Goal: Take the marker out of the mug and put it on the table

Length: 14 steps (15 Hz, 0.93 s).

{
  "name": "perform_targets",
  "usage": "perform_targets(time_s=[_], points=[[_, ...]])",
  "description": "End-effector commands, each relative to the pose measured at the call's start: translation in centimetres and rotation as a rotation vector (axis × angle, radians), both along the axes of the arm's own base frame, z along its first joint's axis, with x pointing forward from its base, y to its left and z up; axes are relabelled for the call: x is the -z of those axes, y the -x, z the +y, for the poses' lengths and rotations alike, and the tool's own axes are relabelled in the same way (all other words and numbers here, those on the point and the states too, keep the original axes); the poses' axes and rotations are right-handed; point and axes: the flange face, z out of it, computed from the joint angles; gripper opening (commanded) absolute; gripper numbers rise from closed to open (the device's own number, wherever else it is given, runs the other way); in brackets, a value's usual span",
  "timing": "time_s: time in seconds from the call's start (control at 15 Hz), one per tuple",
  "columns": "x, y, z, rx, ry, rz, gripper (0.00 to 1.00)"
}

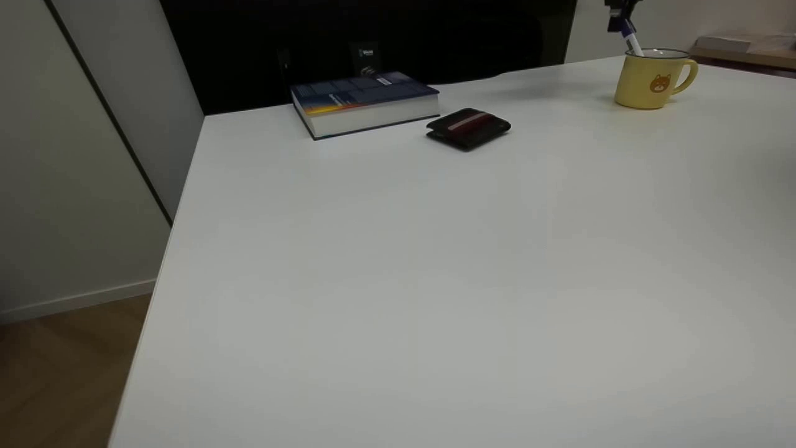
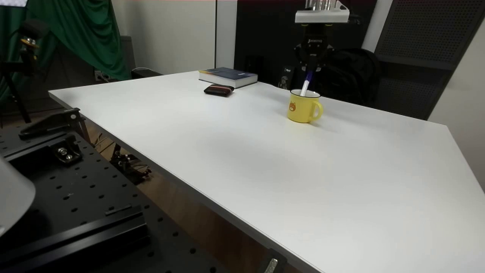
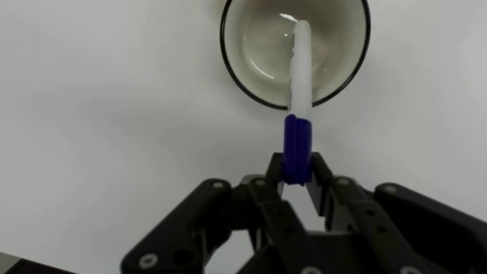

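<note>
"What does the end effector [image 3: 298,167] hold?"

"The marker [image 3: 299,102], pinched at its blue cap and slanting down from there, white end inside the mug [image 2: 302,110]."

"And the mug?"

"Upright below the end effector, on the worktop [image 2: 265,163]; the wallet [image 1: 469,129] lies well apart from both."

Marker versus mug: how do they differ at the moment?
Colour: the marker is white with a blue cap; the mug is yellow outside.
Pose: the marker slants, its lower end inside the mug, which stands upright on the table.
Hold: the jaws grip the marker's cap, but not the mug.
Shared: the marker's body and mug's inside are both whitish.
</note>
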Motion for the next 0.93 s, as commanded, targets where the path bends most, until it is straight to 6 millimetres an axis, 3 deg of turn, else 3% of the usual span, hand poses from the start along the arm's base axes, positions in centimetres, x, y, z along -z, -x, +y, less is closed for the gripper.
perform_targets(time_s=[0.0, 0.53, 0.73, 0.87], points=[[-3.3, -1.0, 1.2, 0.018, 0.048, -0.038, 0.05], [-8.8, -2.3, 3.5, 0.011, 0.052, -0.080, 0.05], [-9.2, -2.3, 4.5, 0.000, 0.042, -0.063, 0.05], [-8.3, -2.1, 5.2, -0.012, 0.028, -0.031, 0.05]])
